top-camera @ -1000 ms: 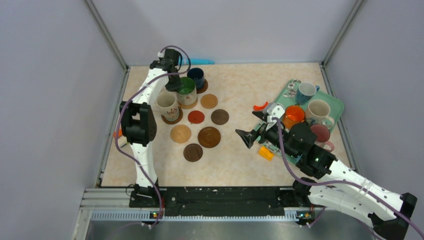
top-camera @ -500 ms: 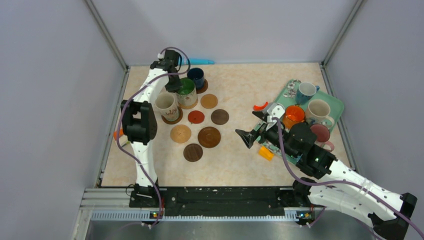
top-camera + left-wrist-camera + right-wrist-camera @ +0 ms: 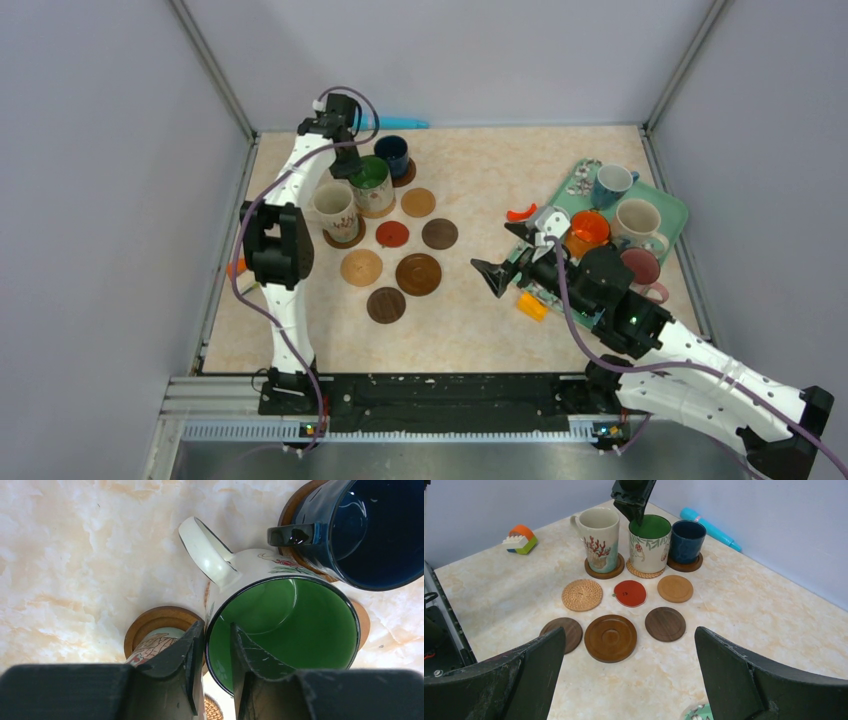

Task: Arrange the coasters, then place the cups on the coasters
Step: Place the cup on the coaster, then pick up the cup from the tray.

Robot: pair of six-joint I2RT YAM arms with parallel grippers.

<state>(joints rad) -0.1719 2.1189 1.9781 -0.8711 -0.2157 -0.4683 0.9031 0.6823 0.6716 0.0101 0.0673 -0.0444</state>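
Note:
Three cups stand on coasters at the back left: a cream coral-patterned mug (image 3: pixel 600 537), a green-lined mug (image 3: pixel 285 625) and a dark blue mug (image 3: pixel 370 530). My left gripper (image 3: pixel 216 627) straddles the green mug's near rim, one finger outside and one inside, slightly open with a gap showing at the inner finger. Bare coasters lie in front: woven (image 3: pixel 582 594), red (image 3: pixel 630 593), tan (image 3: pixel 675 588), two dark brown (image 3: pixel 665 624) and a larger ridged one (image 3: pixel 610 637). My right gripper (image 3: pixel 490 275) hovers wide open and empty, right of the coasters.
A teal tray (image 3: pixel 670 205) at the right holds a light blue cup (image 3: pixel 610 185), an orange cup (image 3: pixel 588 230), a cream cup (image 3: pixel 638 220) and a pink one (image 3: pixel 642 268). An orange block (image 3: pixel 531 306) lies beside it. A blue pen (image 3: pixel 400 124) rests by the back wall.
My left gripper's jaws have spread apart on the green mug's rim, loosening the grip. The mug stays on its coaster. The right arm has not moved.

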